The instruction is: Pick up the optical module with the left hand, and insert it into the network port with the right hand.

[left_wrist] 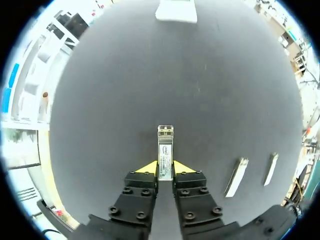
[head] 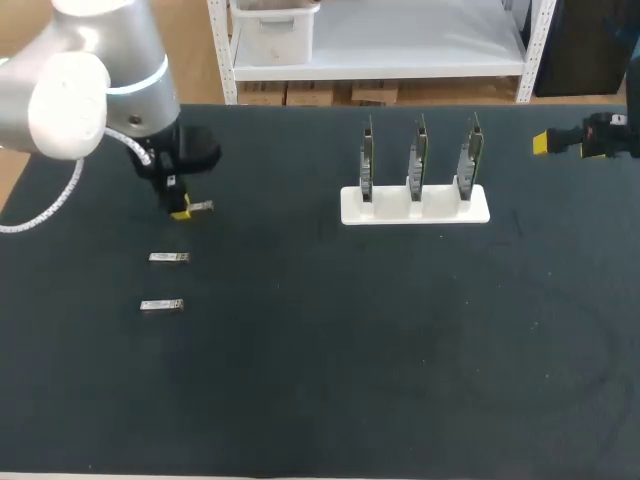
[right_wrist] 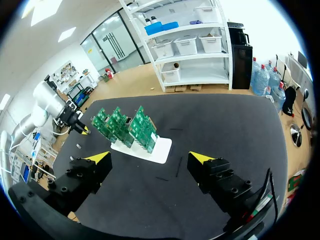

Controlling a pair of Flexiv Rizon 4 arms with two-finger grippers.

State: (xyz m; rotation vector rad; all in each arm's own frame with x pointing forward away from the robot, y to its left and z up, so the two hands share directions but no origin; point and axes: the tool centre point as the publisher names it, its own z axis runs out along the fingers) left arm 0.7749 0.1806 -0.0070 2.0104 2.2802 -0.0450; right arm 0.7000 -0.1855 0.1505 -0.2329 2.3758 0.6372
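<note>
The left gripper [left_wrist: 165,169] is clenched on an optical module [left_wrist: 165,150], a yellow tip pressing each side and the module's metal end sticking out ahead of the fingers, held above the dark table [head: 330,380] at its far left. A second module [head: 169,258] and a third module [head: 161,305] lie flat on the table just nearer. The right gripper [right_wrist: 151,158] hangs at the far right, jaws released wide. A white stand [head: 414,208] holds three upright circuit boards [head: 418,155] far, right of centre; their ports are too small to make out
</note>
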